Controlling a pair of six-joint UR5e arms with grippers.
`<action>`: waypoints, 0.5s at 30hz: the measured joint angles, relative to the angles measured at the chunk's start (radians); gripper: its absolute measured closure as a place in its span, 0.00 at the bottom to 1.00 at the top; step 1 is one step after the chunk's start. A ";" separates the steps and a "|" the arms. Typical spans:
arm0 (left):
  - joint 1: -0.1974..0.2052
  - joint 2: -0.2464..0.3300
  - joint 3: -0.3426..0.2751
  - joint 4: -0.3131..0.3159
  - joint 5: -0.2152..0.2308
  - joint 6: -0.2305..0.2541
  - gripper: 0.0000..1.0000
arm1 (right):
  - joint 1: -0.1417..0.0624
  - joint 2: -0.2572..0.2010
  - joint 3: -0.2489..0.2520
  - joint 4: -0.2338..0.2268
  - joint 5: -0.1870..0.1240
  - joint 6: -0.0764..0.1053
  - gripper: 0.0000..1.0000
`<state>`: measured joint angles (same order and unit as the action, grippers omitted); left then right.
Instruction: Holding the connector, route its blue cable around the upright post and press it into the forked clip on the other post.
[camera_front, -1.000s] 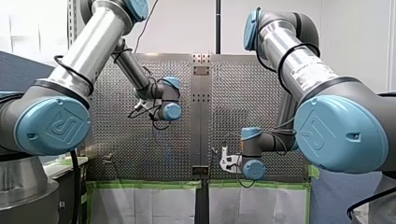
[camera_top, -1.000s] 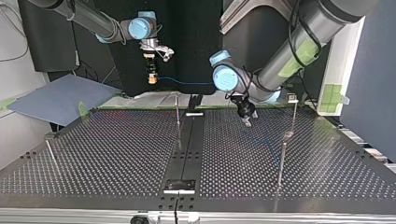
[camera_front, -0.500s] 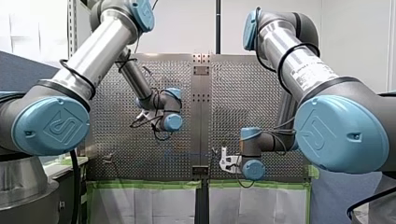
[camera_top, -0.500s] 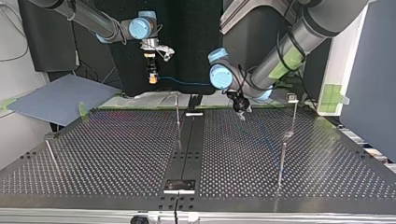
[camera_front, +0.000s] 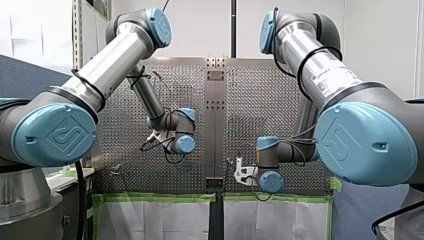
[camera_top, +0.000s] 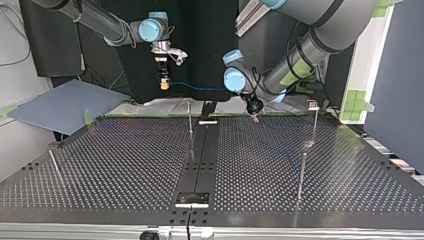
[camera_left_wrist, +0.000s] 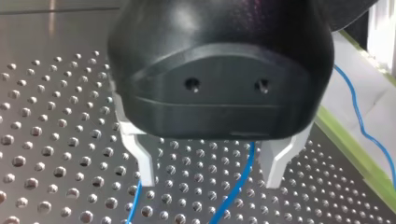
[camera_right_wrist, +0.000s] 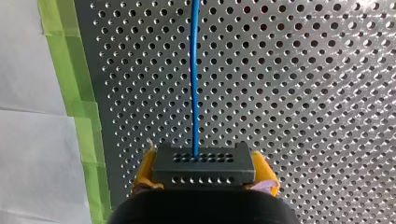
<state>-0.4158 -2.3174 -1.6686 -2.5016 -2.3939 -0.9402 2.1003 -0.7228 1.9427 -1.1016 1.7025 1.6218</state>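
Firmly clamped, the connector (camera_right_wrist: 204, 163) sits between the yellow pads (camera_right_wrist: 142, 176) of my right gripper (camera_right_wrist: 204, 173), which is closed on it. The cable (camera_right_wrist: 194, 74) leaves the connector's front face and runs straight ahead over the perforated surface (camera_right_wrist: 303, 93). Beside that run, a strip of green tape (camera_right_wrist: 70, 70) marks the surface's edge.

In the top view the post (camera_top: 190, 122) stands upright near the surface's edge on the arms' side, just left of the dark centre strip (camera_top: 200, 165). Connector and right gripper hang high, up and to the left of the post. From there the cable runs level to the right, passing above the post's tip. My left gripper (camera_top: 255, 117) hovers low to the right of the post, close to the same edge. Its pale fingers (camera_left_wrist: 142, 158) stand apart, holding nothing, and the cable passes between them underneath (whether it touches either finger I cannot tell).

Well to the right of the post rises a second post (camera_top: 314, 127) with the clip (camera_top: 313, 104) on top, too small to show its fork. A broad stretch of perforated surface lies between the two. A third post (camera_top: 301, 172) stands nearer the camera than the clip's.
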 joint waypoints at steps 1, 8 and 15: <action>0.000 -0.001 0.000 -0.001 0.003 -0.007 0.00 | 0.001 0.000 0.000 0.000 0.000 0.000 1.00; 0.004 -0.002 0.000 -0.029 0.050 -0.069 0.00 | 0.005 0.000 -0.005 0.006 0.004 -0.002 1.00; 0.013 -0.003 0.000 -0.048 0.104 -0.124 0.00 | 0.009 0.000 -0.006 0.009 0.005 -0.004 1.00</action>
<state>-0.4027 -2.3208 -1.6687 -2.5496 -2.2899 -1.0647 2.1095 -0.7230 1.9370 -1.0929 1.7074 1.6177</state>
